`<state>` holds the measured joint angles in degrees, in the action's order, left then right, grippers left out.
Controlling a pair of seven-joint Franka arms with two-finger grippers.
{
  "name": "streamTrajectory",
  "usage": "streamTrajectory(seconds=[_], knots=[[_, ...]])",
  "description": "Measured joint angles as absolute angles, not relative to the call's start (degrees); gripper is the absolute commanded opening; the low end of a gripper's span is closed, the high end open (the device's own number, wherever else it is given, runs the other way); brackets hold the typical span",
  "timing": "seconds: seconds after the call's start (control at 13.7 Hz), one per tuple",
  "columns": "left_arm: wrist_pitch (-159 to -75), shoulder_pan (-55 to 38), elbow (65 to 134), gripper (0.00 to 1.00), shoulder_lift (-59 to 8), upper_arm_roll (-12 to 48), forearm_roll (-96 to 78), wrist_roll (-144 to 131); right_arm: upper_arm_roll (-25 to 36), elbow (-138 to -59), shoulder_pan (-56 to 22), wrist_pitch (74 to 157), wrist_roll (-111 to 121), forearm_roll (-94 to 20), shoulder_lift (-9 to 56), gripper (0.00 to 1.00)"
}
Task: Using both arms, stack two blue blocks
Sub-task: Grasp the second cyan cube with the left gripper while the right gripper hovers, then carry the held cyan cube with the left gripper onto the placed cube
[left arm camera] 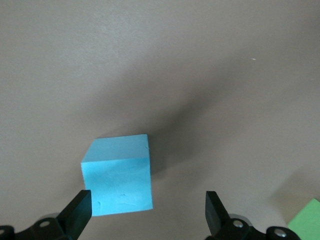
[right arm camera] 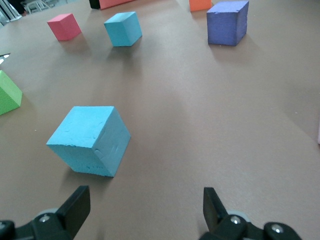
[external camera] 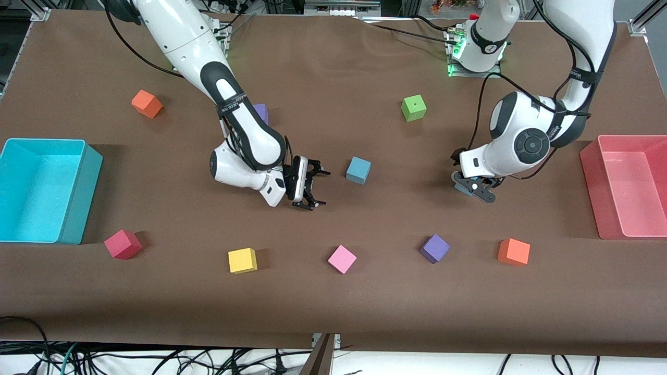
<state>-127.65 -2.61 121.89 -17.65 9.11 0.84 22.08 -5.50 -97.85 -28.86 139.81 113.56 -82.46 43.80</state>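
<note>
Blue blocks, two: left gripper [external camera: 473, 188], jaws apart, hovers above one [left arm camera: 119, 175] for pickup; right gripper [external camera: 312, 187], apart, faces the centre-frame other [external camera: 358, 170].

Front view: high, facing both arm bases across the brown worktop [external camera: 333, 312], whole scene visible. Left wrist view: close, looking down past open jaws at one sky-blue foam cube [left arm camera: 118, 175]. Right wrist view: low, oblique, near another sky-blue foam cube [right arm camera: 91, 140], also seen from front [external camera: 358, 170].
</note>
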Motion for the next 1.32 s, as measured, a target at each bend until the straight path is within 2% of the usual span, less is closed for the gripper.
streamTrajectory(seconds=[0.44,1.17,1.24,1.32], knots=[[-129.4,-1.9,122.9,1.00,-18.6,8.9,1.7,22.1,-6.0,-97.9,-31.0,139.2,118.8,-91.7,44.9,1.00],[-132.9,-0.4,123.3,0.98,-21.7,8.4,1.7,22.1,-5.9,-99.5,-32.0,138.9,123.5,-92.5,45.6,1.00],[-132.9,-0.4,123.3,0.86,-21.7,8.4,1.7,22.1,-5.9,-99.8,-32.0,138.7,124.1,-92.6,45.6,1.00],[-132.9,-0.4,123.3,0.55,-21.7,8.4,1.7,22.1,-5.9,-99.9,-32.0,138.5,124.5,-92.6,45.6,1.00]])
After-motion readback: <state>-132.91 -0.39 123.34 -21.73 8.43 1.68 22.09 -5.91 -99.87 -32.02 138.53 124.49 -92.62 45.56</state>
